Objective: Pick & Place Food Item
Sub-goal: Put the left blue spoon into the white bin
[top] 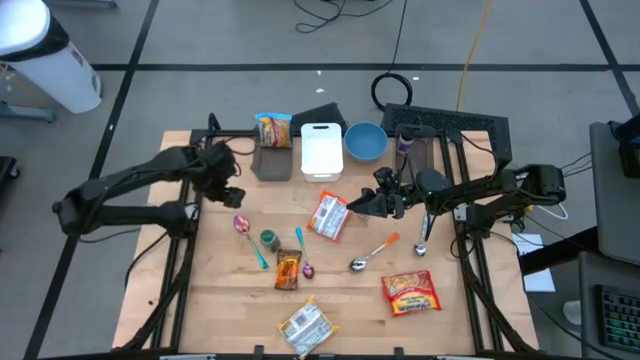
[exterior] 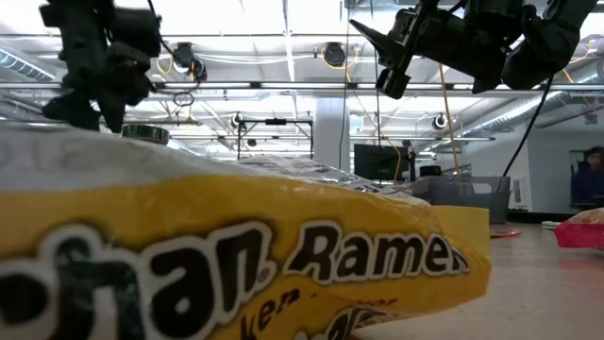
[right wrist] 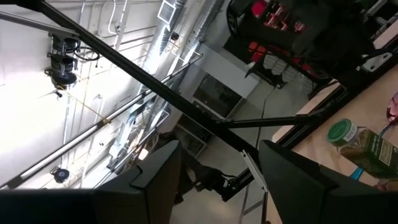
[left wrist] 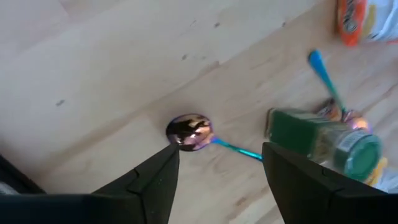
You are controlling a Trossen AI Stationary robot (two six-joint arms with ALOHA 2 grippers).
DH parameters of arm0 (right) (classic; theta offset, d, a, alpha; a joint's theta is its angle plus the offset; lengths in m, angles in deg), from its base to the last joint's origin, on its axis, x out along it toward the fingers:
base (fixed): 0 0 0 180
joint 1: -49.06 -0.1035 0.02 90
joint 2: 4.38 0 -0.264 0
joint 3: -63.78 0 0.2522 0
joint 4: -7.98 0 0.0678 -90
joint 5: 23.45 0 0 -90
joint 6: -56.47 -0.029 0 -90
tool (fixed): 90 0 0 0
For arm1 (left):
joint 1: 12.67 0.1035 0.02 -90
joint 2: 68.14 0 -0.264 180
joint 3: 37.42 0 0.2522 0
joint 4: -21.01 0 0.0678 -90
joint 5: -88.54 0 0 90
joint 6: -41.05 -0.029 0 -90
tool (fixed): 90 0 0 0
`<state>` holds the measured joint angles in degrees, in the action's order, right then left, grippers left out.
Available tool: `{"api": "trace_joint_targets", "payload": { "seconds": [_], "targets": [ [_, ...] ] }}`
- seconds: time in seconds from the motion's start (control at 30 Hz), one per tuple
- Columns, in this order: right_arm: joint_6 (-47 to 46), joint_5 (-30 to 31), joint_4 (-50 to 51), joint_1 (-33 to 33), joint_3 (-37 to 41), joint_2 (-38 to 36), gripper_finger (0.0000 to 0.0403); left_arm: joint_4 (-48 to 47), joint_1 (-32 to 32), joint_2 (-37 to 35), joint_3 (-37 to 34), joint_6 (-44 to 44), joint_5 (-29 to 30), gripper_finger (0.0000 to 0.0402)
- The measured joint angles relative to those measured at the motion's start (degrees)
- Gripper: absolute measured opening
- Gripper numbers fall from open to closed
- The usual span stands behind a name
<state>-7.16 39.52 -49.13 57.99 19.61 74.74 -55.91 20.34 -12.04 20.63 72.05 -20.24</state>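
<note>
Several food packets lie flat on the wooden table (top: 220, 300): a silver-and-orange ramen packet (top: 330, 215) in the middle, an orange packet (top: 288, 268), a red packet (top: 410, 292) and a yellow ramen packet (top: 305, 325) at the near edge, which fills the low view (exterior: 236, 255). My left gripper (top: 228, 190) hovers open above a purple-bowled spoon (left wrist: 189, 132) and a green-lidded jar (left wrist: 329, 140). My right gripper (top: 360, 203) is open and raised just right of the middle ramen packet, pointing toward the table's left; it also shows in the low view (exterior: 387, 57).
A yellow packet (top: 272, 130), a dark box (top: 272, 160), a white container (top: 322, 150) and a blue bowl (top: 366, 140) stand along the far edge. Three more spoons (top: 303, 255) (top: 372, 255) (top: 422, 240) lie among the packets.
</note>
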Motion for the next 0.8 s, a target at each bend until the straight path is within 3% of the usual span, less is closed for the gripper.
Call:
{"api": "trace_joint_targets", "payload": {
  "seconds": [0.33,0.57,0.8],
  "targets": [
    [-0.16,0.33,0.0,-0.04,0.0,0.0,0.0212,-4.18,7.2,13.29,-0.07,-19.34,-4.8,0.0234],
    [-0.03,3.36,0.5,-0.02,0.0,0.0,0.0212,-3.57,7.52,17.96,-0.07,-26.15,-8.75,0.0234],
    [0.45,3.41,0.64,-0.02,0.0,0.0,0.0212,-0.97,7.46,20.01,-1.36,-28.33,-8.94,0.0234]
  ]
}}
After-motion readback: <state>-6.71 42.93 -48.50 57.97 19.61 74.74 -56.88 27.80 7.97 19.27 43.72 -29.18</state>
